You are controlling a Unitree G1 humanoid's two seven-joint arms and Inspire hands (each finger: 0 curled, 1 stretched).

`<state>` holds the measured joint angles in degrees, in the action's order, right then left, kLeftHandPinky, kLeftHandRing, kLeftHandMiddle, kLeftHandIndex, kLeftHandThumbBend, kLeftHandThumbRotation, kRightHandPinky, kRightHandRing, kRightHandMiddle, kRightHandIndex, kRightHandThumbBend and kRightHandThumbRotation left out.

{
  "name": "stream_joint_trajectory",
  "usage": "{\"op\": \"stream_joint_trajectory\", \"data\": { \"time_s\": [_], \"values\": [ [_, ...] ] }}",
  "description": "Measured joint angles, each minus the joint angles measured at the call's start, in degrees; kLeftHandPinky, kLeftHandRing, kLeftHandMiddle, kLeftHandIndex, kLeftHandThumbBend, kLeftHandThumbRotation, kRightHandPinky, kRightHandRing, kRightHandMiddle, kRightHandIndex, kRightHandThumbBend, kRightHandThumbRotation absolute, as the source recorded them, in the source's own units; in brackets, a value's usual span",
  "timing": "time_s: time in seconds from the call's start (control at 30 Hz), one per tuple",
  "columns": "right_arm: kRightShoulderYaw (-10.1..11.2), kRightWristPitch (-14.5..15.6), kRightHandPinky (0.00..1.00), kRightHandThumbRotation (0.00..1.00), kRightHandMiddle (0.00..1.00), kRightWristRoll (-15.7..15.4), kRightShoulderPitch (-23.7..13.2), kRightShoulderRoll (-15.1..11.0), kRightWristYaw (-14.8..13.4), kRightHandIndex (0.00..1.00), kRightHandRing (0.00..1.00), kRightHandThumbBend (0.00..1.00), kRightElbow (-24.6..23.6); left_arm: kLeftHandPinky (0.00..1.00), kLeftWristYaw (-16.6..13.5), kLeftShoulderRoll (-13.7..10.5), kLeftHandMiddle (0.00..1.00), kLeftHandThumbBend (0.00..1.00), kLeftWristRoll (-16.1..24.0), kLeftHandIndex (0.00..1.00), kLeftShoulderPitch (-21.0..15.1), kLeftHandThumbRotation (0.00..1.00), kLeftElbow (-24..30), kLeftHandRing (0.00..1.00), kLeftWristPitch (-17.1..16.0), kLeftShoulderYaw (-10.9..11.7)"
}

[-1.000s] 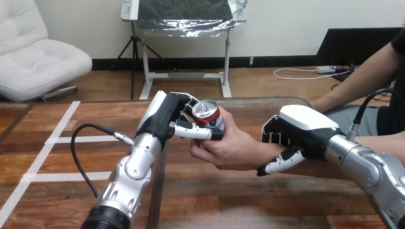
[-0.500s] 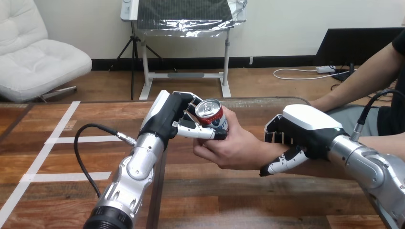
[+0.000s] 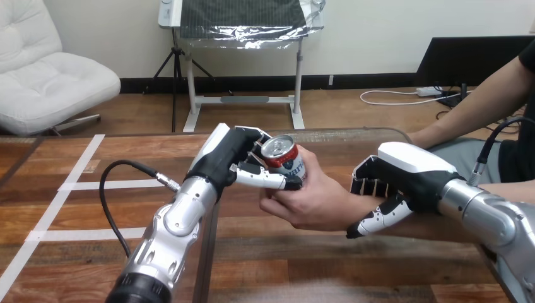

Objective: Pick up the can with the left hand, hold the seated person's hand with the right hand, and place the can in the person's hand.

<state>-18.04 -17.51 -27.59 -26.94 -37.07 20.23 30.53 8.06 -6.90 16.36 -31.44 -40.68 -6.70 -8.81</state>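
A red and white can [image 3: 284, 159] stands upright above the middle of the table. My left hand [image 3: 235, 159] is shut on it, thumb across its front and fingers behind it. The person's hand [image 3: 312, 199] lies under and to the right of the can, its back towards me, with fingers touching the can's side. My right hand [image 3: 400, 180] is curled round the person's wrist, fingers over its top and thumb beneath it.
White tape lines [image 3: 76, 185] cross the wooden table [image 3: 315, 265] at the left. A black cable [image 3: 120, 183] loops beside my left forearm. The person's other arm [image 3: 473, 107] rests at the far right edge.
The can, my left hand, the person's hand and my right hand have all drifted slightly right and a little lower together. The grips look unchanged.
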Motion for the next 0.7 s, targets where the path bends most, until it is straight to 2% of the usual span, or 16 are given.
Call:
{"op": "stream_joint_trajectory", "data": {
  "time_s": [0.13,0.33,0.57,0.6,0.63,0.7],
  "values": [
    [0.4,1.4,0.58,0.61,0.73,1.1,0.4,0.0,1.7,0.77,0.69,0.94,-1.5,0.71,0.9,0.0,0.83,0.89,-0.1,0.82,1.3,0.72,2.1,0.81,0.3,-0.2],
    [0.8,3.0,0.61,0.67,0.79,2.6,1.2,0.2,3.8,0.83,0.74,0.98,-4.0,0.79,2.1,0.2,0.89,0.92,-0.2,0.88,3.9,0.8,5.7,0.87,0.5,-0.9],
    [1.7,3.9,0.64,0.73,0.82,3.6,2.1,0.2,4.3,0.88,0.78,0.98,-6.4,0.84,2.1,1.6,0.93,0.94,-1.5,0.91,7.7,0.84,9.6,0.91,0.5,-1.4],
    [1.8,4.0,0.64,0.75,0.83,3.7,2.3,0.3,4.3,0.88,0.79,0.98,-6.6,0.84,2.0,1.8,0.93,0.93,-2.0,0.91,8.2,0.84,10.1,0.91,0.5,-1.4],
    [2.6,4.1,0.66,0.84,0.84,4.0,3.5,0.2,4.3,0.91,0.81,0.98,-7.8,0.85,1.8,2.2,0.93,0.92,-2.6,0.91,10.9,0.86,13.1,0.91,0.5,-1.3],
    [2.6,4.1,0.66,0.86,0.85,4.0,3.6,0.2,4.3,0.91,0.81,0.98,-7.8,0.85,1.8,2.2,0.93,0.92,-2.6,0.91,11.3,0.86,13.3,0.91,0.5,-1.3]
  ]
}}
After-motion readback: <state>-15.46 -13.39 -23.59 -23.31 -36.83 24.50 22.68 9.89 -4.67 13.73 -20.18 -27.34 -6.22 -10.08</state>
